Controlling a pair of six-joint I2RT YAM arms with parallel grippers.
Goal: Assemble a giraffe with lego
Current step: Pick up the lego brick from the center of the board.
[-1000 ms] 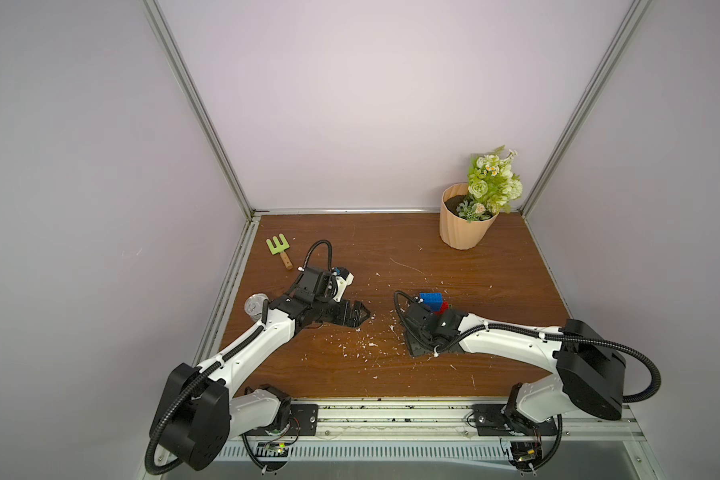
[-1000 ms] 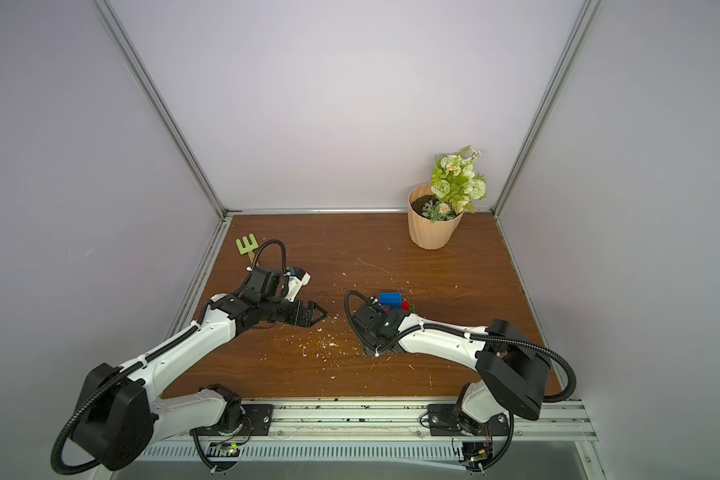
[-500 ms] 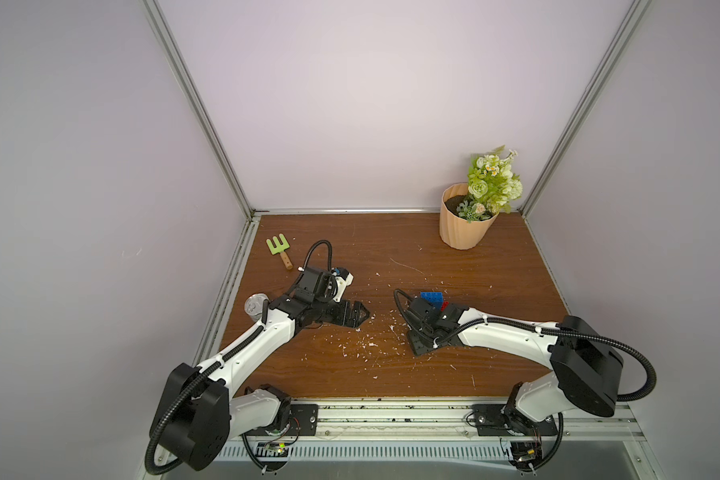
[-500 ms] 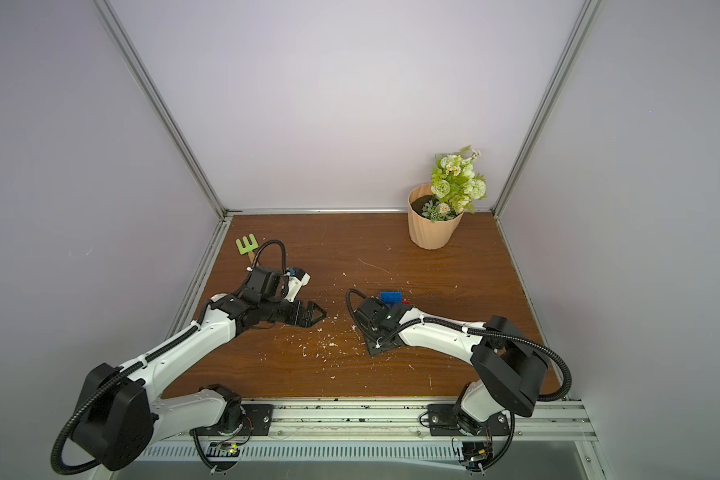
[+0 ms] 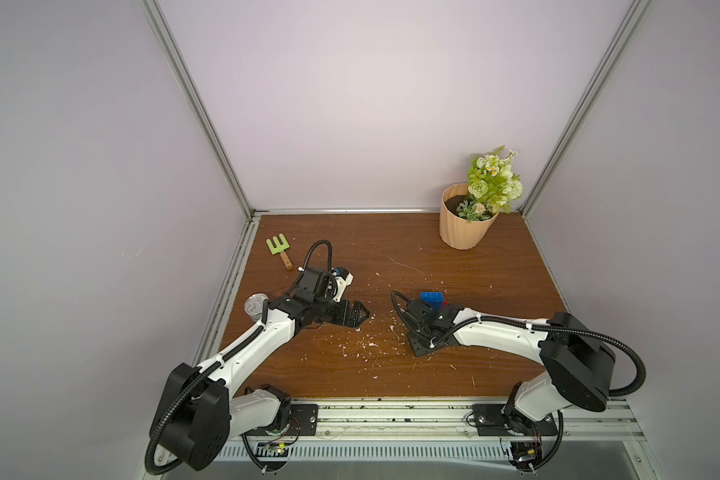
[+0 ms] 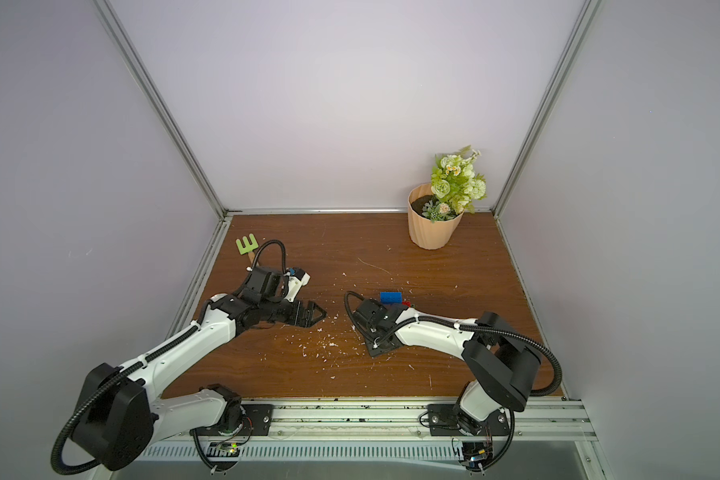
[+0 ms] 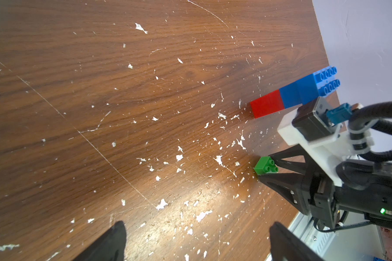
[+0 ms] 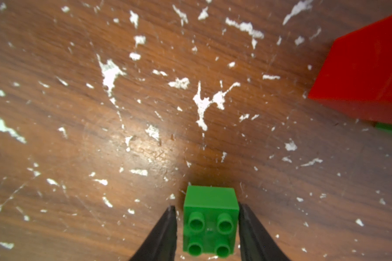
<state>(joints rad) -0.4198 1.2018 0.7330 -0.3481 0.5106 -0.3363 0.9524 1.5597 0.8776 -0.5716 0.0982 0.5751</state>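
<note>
We see the right fingers (image 8: 249, 228) low on the desk (image 5: 433, 249), set on either side of a small green brick (image 8: 211, 221). One finger touches its side and the other shows a sliver of wood between, so we cannot tell whether the grip is firm. The left fingers (image 7: 111, 244) hang released and empty, well apart from the brick. The half-built giraffe (image 7: 292, 96), red below and blue above, stands on the desk just beside the right arm's wrist.
</note>
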